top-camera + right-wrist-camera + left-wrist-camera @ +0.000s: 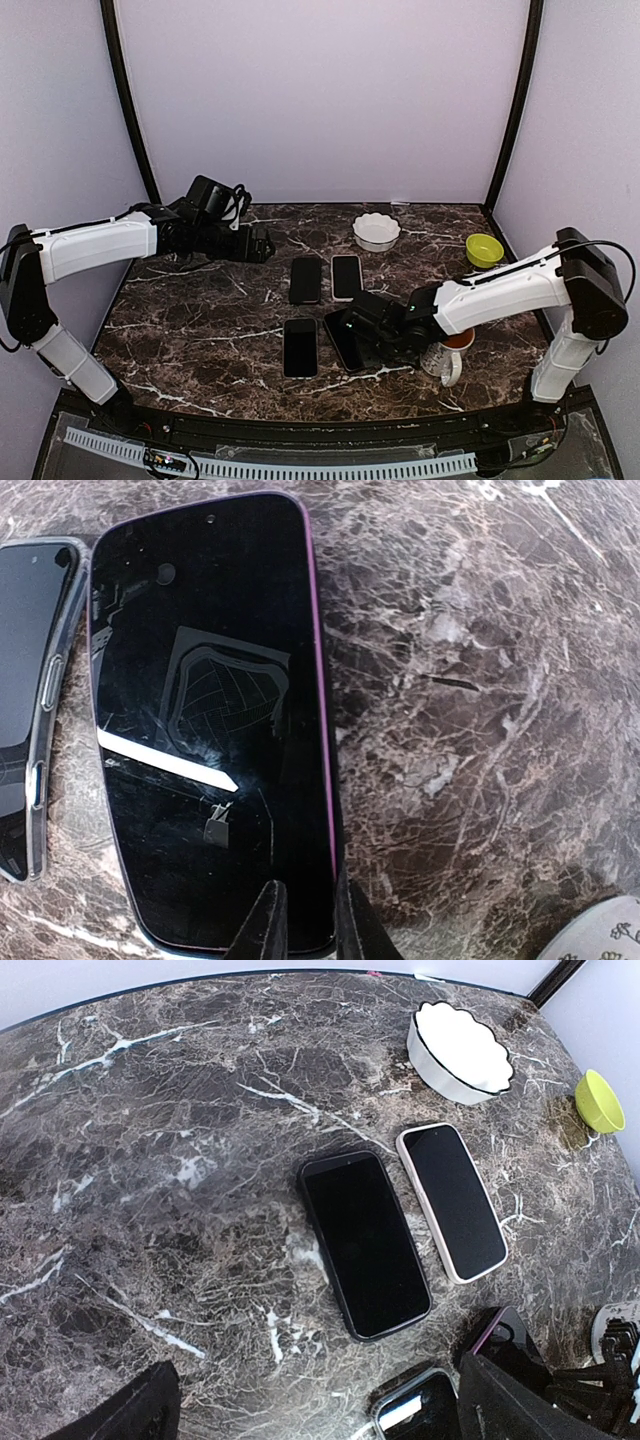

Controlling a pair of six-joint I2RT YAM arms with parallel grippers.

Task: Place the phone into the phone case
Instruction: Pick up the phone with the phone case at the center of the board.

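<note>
A black phone with a purple rim (pixel 200 720) lies screen up on the marble table (pixel 470 680). My right gripper (pixel 308 895) is opening at its right edge near the bottom corner, with one finger (pixel 268 920) on the screen and the other outside the rim. The same phone (pixel 346 348) shows under the right gripper (pixel 352 330) in the top view. A clear-rimmed case (pixel 30 710), dark inside, lies just left of it (pixel 300 347); I cannot tell whether it is empty. My left gripper (pixel 262 244) is open and empty above the table's back left (pixel 315 1380).
A black phone (pixel 305 280) and a white-cased phone (pixel 346 277) lie side by side mid-table. A white scalloped bowl (pixel 377 231) and a green bowl (pixel 484 249) sit at the back right. A white mug (pixel 452 352) stands by the right arm.
</note>
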